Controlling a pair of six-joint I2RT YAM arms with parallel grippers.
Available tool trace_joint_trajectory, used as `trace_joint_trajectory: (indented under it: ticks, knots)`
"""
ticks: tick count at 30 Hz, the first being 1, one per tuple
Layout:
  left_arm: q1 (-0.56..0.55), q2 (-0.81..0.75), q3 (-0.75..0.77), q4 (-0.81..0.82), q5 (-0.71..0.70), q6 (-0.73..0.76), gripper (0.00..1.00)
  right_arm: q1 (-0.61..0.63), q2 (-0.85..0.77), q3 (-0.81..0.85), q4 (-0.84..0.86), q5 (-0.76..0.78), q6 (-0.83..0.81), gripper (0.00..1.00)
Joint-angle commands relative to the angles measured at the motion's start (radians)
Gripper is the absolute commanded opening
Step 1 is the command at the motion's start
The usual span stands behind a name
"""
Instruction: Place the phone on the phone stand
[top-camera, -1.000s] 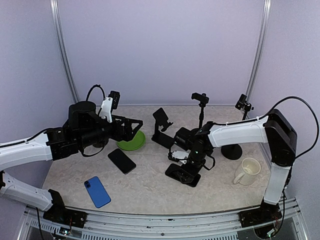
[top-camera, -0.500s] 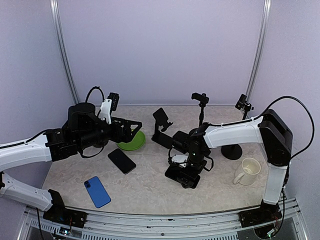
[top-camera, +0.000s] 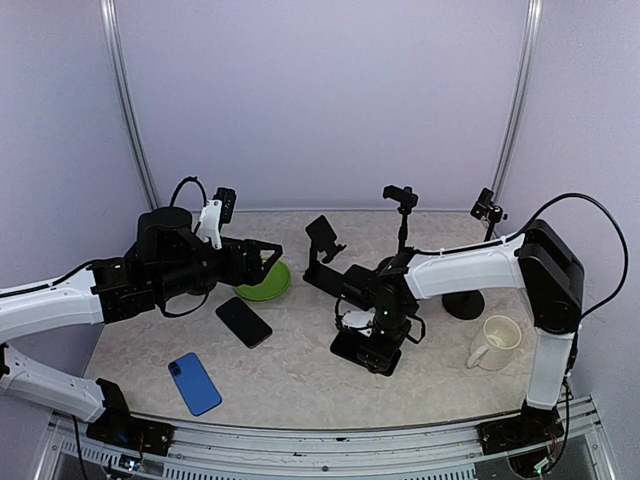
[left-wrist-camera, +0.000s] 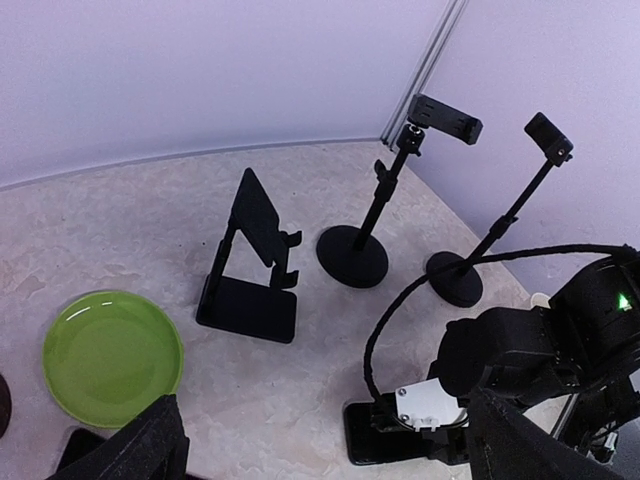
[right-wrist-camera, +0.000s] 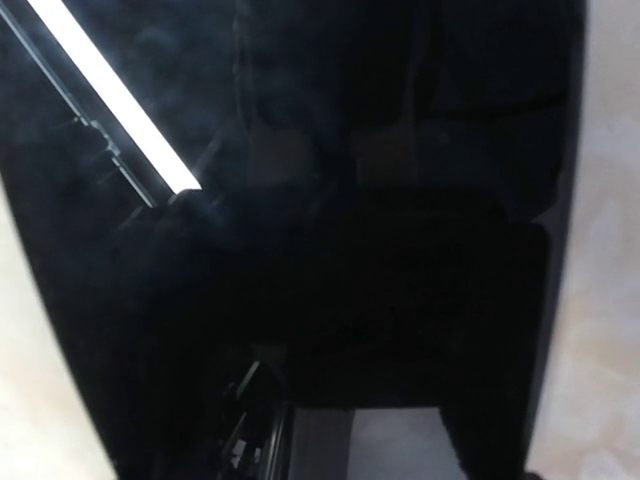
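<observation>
**Containers.**
- Plate (top-camera: 263, 283): round, shallow, glossy lime green. It lies flat on the worktop (top-camera: 300, 375) at left centre, its whole face showing.
- Mug (top-camera: 494, 343): cream, one handle, upright at the right. Its pale inner wall is in view.

**Surface.** The worktop is beige with a marbled, stone-like pattern and a straight far edge.

**Stands** (all matt black).
- Phone stand (top-camera: 322, 255): a folding type with a flat base, a hinged arm and a tilted back plate with a lip. It sits at the centre rear.
- Two pole stands (top-camera: 402, 215) (top-camera: 470, 290): each has a round foot and a small clamp on top. They stand to the right of the phone stand.

**Task item.** The phone (top-camera: 365, 352) is a black, glossy slab lying flat on the worktop in front of the phone stand and apart from it. Its screen fills the right wrist view (a bright strip of light reflected across it).

**Other handsets.** A second black phone (top-camera: 243, 321) and a blue phone (top-camera: 194, 383) lie flat at front left.

**Arms.**
- The right gripper (top-camera: 375, 336) is down on the phone. Its jaws stand well open, most likely stopped by the phone.
- The left gripper (top-camera: 272, 257) hangs above the plate, jaws wide apart and holding nothing.
</observation>
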Motion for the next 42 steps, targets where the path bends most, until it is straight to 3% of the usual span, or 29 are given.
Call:
trace_joint_trajectory:
  ticks: [1,7,14,30,42]
  knots:
    - [-0.006,0.025,0.019,-0.063,-0.034,-0.031,0.94,0.033,0.045,-0.025,-0.015,0.071,0.006,0.50]
    - [0.063,0.059,0.038,-0.104,0.043,-0.156,0.93,0.033,-0.108,0.029,0.085,-0.055,0.030,0.41]
    - [0.146,0.086,0.028,-0.104,0.196,-0.233,0.83,0.033,-0.209,0.038,0.164,-0.102,0.022,0.36]
    - [0.170,0.088,-0.031,0.211,0.512,-0.255,0.74,0.031,-0.314,0.124,0.417,-0.015,0.016,0.39]
    - [0.170,0.166,-0.002,0.282,0.527,-0.273,0.59,0.032,-0.345,0.111,0.490,-0.001,0.002,0.39]
